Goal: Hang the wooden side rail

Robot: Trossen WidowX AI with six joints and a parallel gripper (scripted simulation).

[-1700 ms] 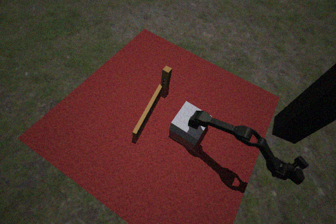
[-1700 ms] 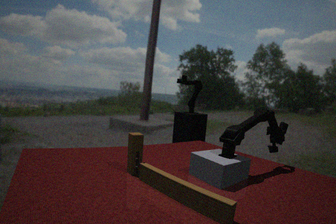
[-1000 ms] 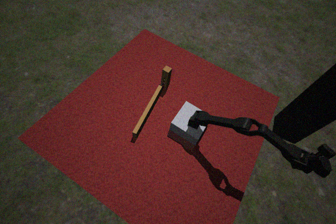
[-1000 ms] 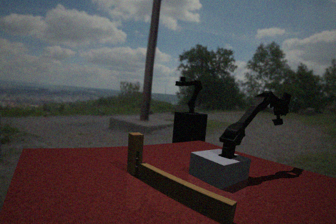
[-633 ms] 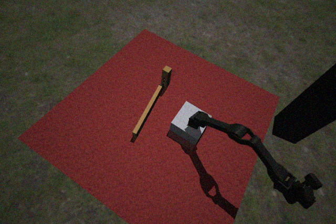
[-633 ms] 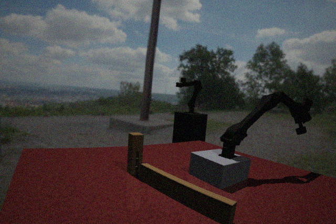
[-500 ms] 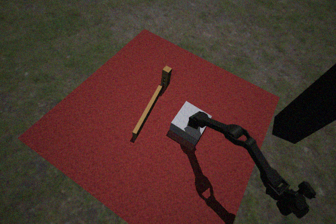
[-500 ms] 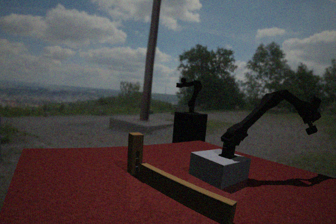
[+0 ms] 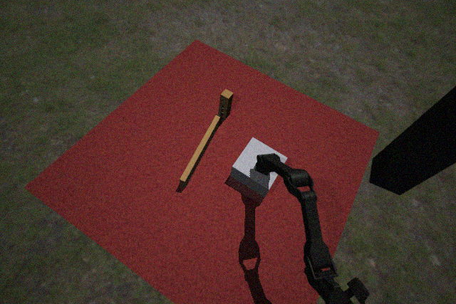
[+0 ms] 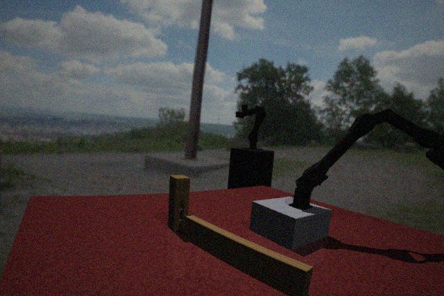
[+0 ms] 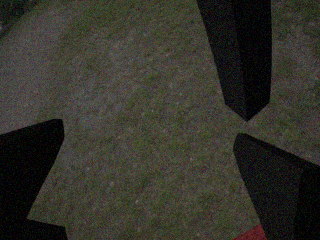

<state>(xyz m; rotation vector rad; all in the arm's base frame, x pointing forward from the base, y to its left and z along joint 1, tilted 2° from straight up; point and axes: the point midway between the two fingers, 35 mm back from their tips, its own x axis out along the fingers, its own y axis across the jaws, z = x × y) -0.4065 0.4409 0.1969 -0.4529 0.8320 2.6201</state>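
The wooden side rail (image 9: 200, 147) (image 10: 247, 256) stands on its narrow edge, its near end at the lower left in the top view. Its other end meets the upright wooden headboard post (image 9: 225, 103) (image 10: 177, 195), on the side with the dark slot. The hooks and pins are too small and dark to tell whether they are seated. The rail's near end appears low at the table, its bottom cut off in the exterior view. My gripper (image 11: 151, 135) is open and empty in the wrist view, away from rail and post, beyond the table's lower right edge in the top view.
The arm's white-topped grey base box (image 9: 244, 155) (image 10: 272, 221) stands on the red table (image 9: 147, 127) (image 10: 89, 231) (image 11: 252, 234), right of the rail. A black pedestal (image 9: 412, 149) (image 10: 250, 170) (image 11: 245, 50) stands beyond the table, with another arm (image 10: 257, 124) on it.
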